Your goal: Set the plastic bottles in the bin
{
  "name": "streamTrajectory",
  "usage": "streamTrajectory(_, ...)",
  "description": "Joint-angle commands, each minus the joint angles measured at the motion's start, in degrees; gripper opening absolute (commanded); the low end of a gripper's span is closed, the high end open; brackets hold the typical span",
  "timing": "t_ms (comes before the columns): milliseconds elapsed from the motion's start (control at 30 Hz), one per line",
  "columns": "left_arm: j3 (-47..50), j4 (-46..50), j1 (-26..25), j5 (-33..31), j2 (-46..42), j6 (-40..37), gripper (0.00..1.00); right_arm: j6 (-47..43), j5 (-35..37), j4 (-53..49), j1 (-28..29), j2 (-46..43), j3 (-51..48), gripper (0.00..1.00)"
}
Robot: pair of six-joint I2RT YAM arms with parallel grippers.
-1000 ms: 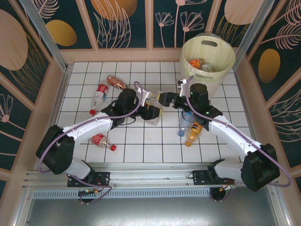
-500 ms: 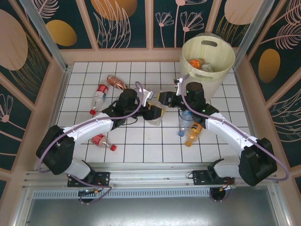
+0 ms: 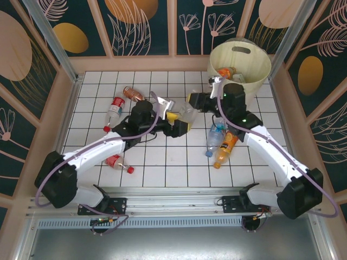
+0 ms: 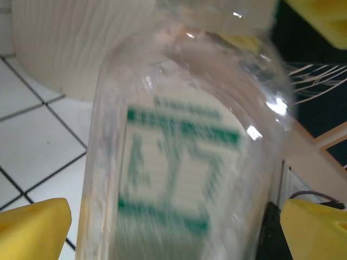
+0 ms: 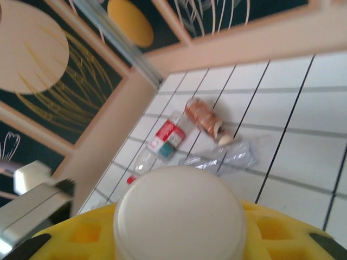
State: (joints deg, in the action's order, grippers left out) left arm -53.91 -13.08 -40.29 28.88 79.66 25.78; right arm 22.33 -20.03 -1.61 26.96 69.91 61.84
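A clear plastic bottle (image 3: 187,112) with a green label (image 4: 179,162) and a white cap (image 5: 179,211) hangs above the table's middle between both grippers. My right gripper (image 3: 194,102) is shut on its cap end, yellow fingers (image 5: 271,233) hugging the cap. My left gripper (image 3: 178,121) is open, its yellow fingertips (image 4: 32,227) standing off either side of the bottle's body. The cream bin (image 3: 241,67) stands at the back right with an orange bottle (image 3: 226,71) inside. Loose bottles lie on the tiles: amber (image 3: 133,93), red-labelled (image 3: 115,108), another red-labelled (image 3: 116,161), blue-capped (image 3: 214,138), orange (image 3: 226,147).
The bin's ribbed wall (image 4: 81,43) shows just behind the held bottle in the left wrist view. A crushed clear bottle (image 5: 222,157) lies beside the amber one (image 5: 203,116). Wooden walls (image 3: 70,108) enclose the white tiled table.
The right gripper shut on the bottle's cap end, then the left gripper let go and opened. Both grippers and the bottle rose and shifted slightly toward the bin.
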Motion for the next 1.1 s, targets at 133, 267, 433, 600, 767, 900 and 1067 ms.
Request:
streamTrajectory(133, 0.23, -1.08, -0.29, -1.11, -6.63, -2.51, 0.99, -10.15, 9.79, -3.95, -3.58, -3.46, 11.31, 0.39)
streamTrajectory(267, 0.04, 2.36, -0.31, -2.79, -8.47, -4.27, 0.99, -13.38, 13.96, -4.2, -6.37, -2.64, 17.33, 0.39)
streamTrajectory(433, 0.83, 4.51, -0.27, -4.39, -9.73, -5.05, 0.99, -16.0, 19.73, -5.55, -11.54, 1.71, 25.67, 0.39)
streamTrajectory(600, 1.73, 4.94, -0.23, -4.86, -10.53, -5.08, 0.99, -18.23, 28.2, -9.18, -14.9, 8.37, 33.93, 0.39)
streamTrajectory(767, 1.79, 6.53, -0.23, -6.01, -11.34, -5.8, 0.99, -19.55, 32.01, -13.67, -17.99, 15.32, 40.74, 0.39)
streamTrajectory(900, 2.39, 8.1, -0.25, -7.84, -11.93, -6.56, 0.99, -20.65, 32.7, -18.67, -20.56, 20.76, 45.91, 0.4)
streamTrajectory(1067, 3.37, 8.72, -0.27, -8.61, -12.25, -6.34, 0.99, -21.71, 35.25, -22.71, -22.51, 25.26, 48.27, 0.4)
